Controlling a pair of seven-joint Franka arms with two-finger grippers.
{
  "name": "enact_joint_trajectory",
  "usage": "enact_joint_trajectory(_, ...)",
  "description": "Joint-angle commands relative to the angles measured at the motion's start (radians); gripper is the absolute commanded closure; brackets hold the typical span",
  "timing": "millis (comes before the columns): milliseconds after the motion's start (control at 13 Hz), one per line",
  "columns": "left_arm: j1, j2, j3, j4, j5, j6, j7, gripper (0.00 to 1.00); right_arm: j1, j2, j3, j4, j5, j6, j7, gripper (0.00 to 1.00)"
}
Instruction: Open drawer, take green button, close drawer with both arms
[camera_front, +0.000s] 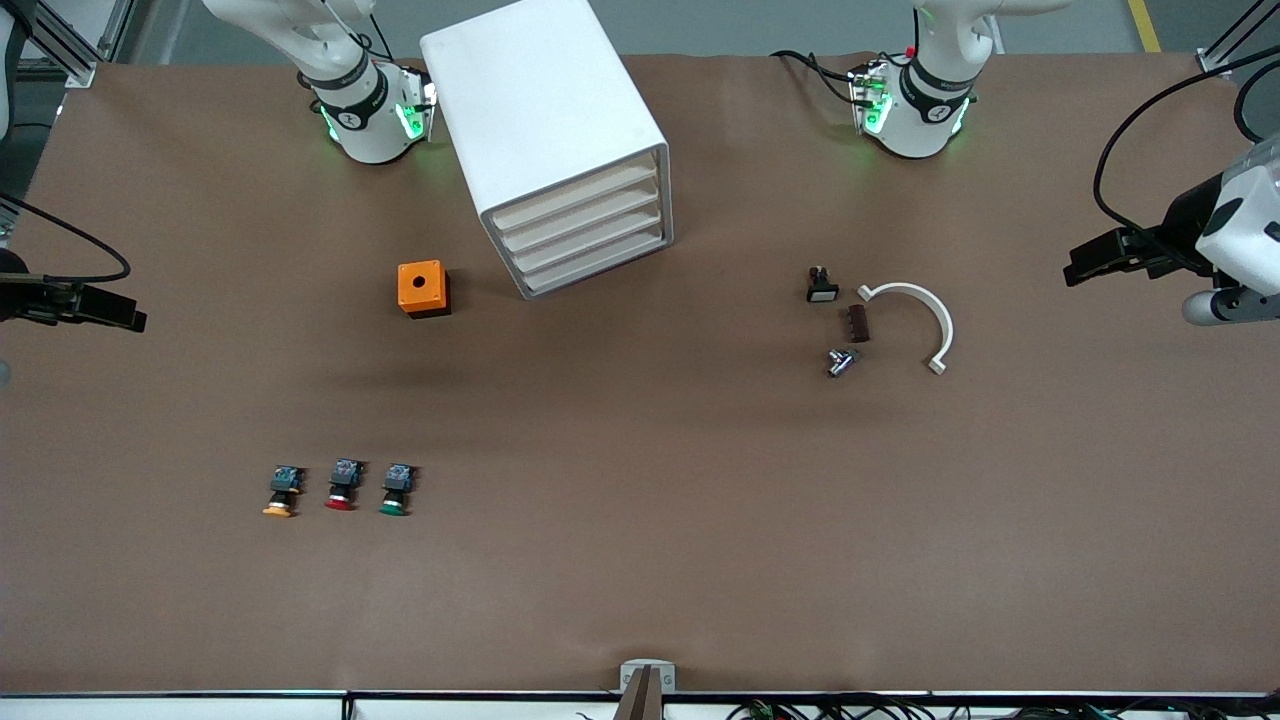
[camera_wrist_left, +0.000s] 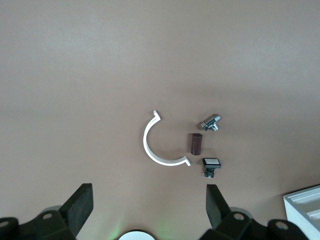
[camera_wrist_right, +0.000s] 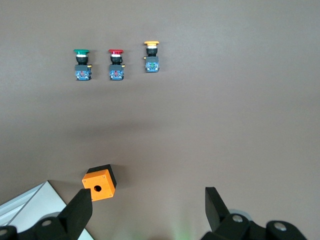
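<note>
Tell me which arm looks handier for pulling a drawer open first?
Probably the right. Its open claw hangs over the orange box beside the closed drawer cabinet, whereas the left claw, also open, hangs over the white half-ring.

Both arms rise from their bases along the top edge of the front view, the right arm (camera_front: 350, 95) at upper left, the left arm (camera_front: 925, 95) at upper right. Each reaches out to a side edge of the frame. The right gripper (camera_front: 110, 310) shows at the middle of the frame's left edge, the left gripper (camera_front: 1090, 262) at the right edge, both held up over the table. In each wrist view the black fingers stand wide apart, holding nothing
</note>
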Motion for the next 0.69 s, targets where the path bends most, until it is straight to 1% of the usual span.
enact_joint_trajectory(0, 0.006, -0.081, -0.021, -0.069, 0.038, 0.021, 0.022, 0.01, -0.025, -0.059, 0.02, -0.021, 0.006, -0.016, 0.011, 0.0)
enact_joint_trajectory(154, 0.0, -0.115, -0.021, -0.087, 0.04, 0.022, 0.022, 0.01, -0.031, -0.123, 0.02, -0.101, 0.007, -0.007, 0.002, 0.0)
enact_joint_trajectory(462, 0.006, -0.115, -0.022, -0.081, 0.052, 0.031, 0.022, 0.01, -0.032, -0.271, 0.022, -0.277, 0.007, 0.079, -0.003, 0.0)
enact_joint_trajectory(538, 0.004, -0.115, -0.022, -0.079, 0.05, 0.031, 0.022, 0.0, -0.032, -0.309, 0.022, -0.312, 0.007, 0.104, -0.003, 0.0)
enact_joint_trajectory(615, 0.003, -0.115, -0.022, -0.078, 0.05, 0.031, 0.022, 0.0, -0.031, -0.326, 0.022, -0.319, 0.007, 0.104, -0.003, 0.0)
